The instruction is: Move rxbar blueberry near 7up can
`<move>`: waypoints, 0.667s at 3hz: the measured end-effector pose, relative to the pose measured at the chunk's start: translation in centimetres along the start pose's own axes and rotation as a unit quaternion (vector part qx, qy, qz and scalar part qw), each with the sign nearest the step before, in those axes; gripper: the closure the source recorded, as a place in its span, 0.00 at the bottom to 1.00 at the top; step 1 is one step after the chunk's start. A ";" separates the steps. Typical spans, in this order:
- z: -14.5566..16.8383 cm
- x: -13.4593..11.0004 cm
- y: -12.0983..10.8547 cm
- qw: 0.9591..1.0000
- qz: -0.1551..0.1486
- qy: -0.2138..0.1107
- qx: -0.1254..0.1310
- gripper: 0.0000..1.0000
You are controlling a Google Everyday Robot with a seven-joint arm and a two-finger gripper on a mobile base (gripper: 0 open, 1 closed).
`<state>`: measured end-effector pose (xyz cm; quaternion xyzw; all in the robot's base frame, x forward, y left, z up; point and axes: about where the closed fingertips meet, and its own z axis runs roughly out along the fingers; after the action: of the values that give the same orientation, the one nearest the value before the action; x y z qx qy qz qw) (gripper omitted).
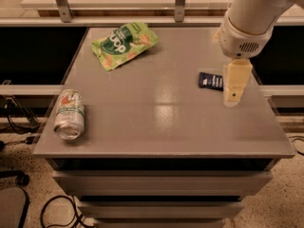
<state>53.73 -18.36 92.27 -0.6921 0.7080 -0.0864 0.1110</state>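
The rxbar blueberry (210,80), a flat dark navy bar, lies on the grey table (156,127) at the right side; its right end is hidden behind the gripper. The 7up can (69,114), silver with green and red marks, lies on its side near the table's front left edge. My gripper (233,91) hangs from the white arm above the table's right side, its cream-coloured fingers pointing down just right of and over the bar's right end. It holds nothing that I can see.
A green crinkly chip bag (124,43) lies at the back left of the table. Metal posts (60,3) stand behind the table's back edge. Cables and a chair base lie on the floor at the left.
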 end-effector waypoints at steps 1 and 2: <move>1.7 0.6 -2.0 1.000 0.014 0.006 -0.002 0.00; 3.3 1.7 -3.6 1.000 0.027 0.015 -0.006 0.00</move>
<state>58.12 -20.01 90.00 -0.6718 0.7286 -0.0895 0.0989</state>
